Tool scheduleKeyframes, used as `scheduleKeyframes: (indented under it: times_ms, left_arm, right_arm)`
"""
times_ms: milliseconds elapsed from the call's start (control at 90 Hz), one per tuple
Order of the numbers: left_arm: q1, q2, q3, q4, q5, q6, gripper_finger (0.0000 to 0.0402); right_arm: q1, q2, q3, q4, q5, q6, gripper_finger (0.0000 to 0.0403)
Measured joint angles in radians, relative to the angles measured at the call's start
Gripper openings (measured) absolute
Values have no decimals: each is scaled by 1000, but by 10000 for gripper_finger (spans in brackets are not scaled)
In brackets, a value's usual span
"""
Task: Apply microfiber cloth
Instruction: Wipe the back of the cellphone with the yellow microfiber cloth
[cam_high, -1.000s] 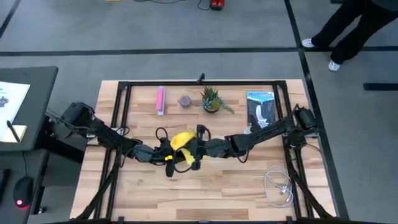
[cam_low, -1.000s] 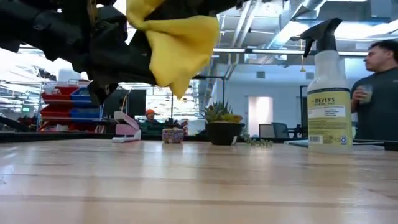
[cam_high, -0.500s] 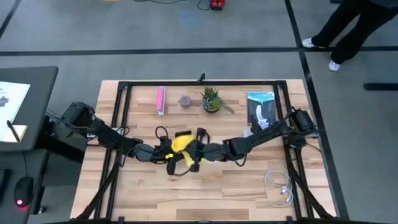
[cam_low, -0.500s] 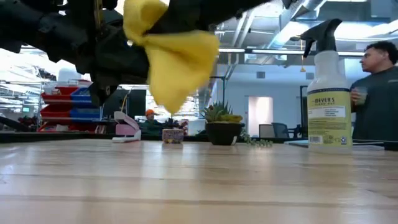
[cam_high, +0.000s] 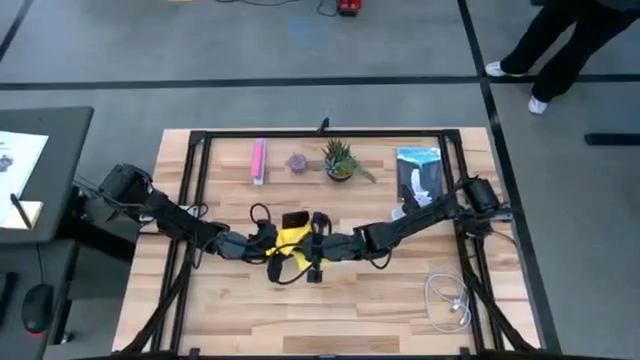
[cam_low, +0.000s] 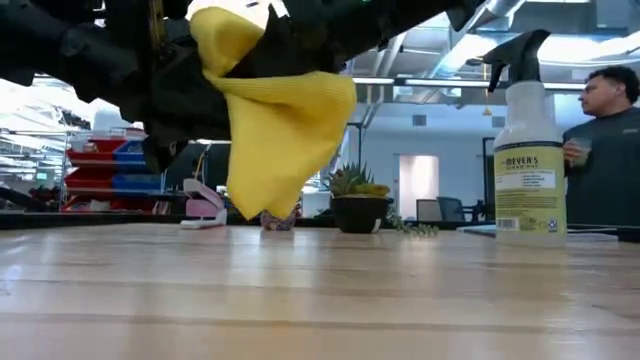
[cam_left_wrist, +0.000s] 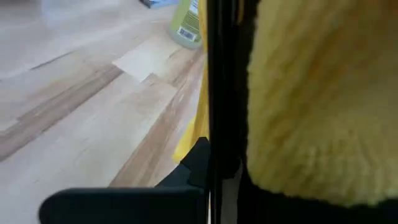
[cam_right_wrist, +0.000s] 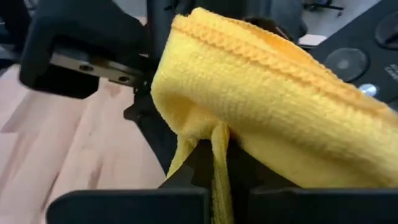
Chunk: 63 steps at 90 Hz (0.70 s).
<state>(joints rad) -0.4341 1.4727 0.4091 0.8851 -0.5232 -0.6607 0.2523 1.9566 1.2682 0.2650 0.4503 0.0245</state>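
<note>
The yellow microfiber cloth (cam_high: 289, 246) hangs bunched over the table's middle, between my two grippers, and its lower end (cam_low: 268, 190) is clear of the wood. My right gripper (cam_high: 312, 248) is shut on it. My left gripper (cam_high: 272, 240) faces it from the left, shut on a thin black phone (cam_high: 296, 219). The phone shows edge-on (cam_left_wrist: 216, 93) in the left wrist view. There the cloth (cam_left_wrist: 311, 93) lies right against one of the phone's faces. My left gripper holds the black phone (cam_left_wrist: 216, 93), which stands on edge and is lifted clear of the table. Which part of it the fingers are on is hidden by the gripper itself. My right gripper pinches a gathered fold (cam_right_wrist: 217, 155) of the cloth between its two fingers, several layers thick. It comes level from the table's right. The rest of the cloth (cam_right_wrist: 267, 106) bulges ahead of the fingers and hangs slack below them.
Along the far edge lie a pink bar (cam_high: 258, 160), a small pot (cam_high: 297, 162) and a potted plant (cam_high: 340, 160). A spray bottle (cam_low: 528, 150) stands at the far right. A white cable (cam_high: 448, 295) lies near right. A person (cam_low: 605, 140) stands beyond the table.
My right gripper has kept the cloth over the table's middle, up against my left gripper and the phone. In the low view the cloth has dropped and spread out, and it now hangs lower than it did.
</note>
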Motion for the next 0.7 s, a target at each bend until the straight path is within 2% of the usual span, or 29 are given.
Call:
scheduleKeyframes:
  times_ms: [122,244,422,478,700]
  left_arm:
    - [1,0,0,1,-6,-2,11]
    - [1,-1,0,0,-5,-2,11]
    - [-2,-1,0,-12,32,3,11]
    - [-3,-1,0,-13,35,7,11]
    - [-1,-2,1,7,15,5,11]
  right_arm:
    - [0,1,0,18,74,-6,0]
    - [-2,-7,-2,16,85,-21,0]
    - [16,-5,0,-38,-25,99,0]
    - [27,9,2,-43,-25,111,0]
    - [28,-28,-3,11,95,-44,0]
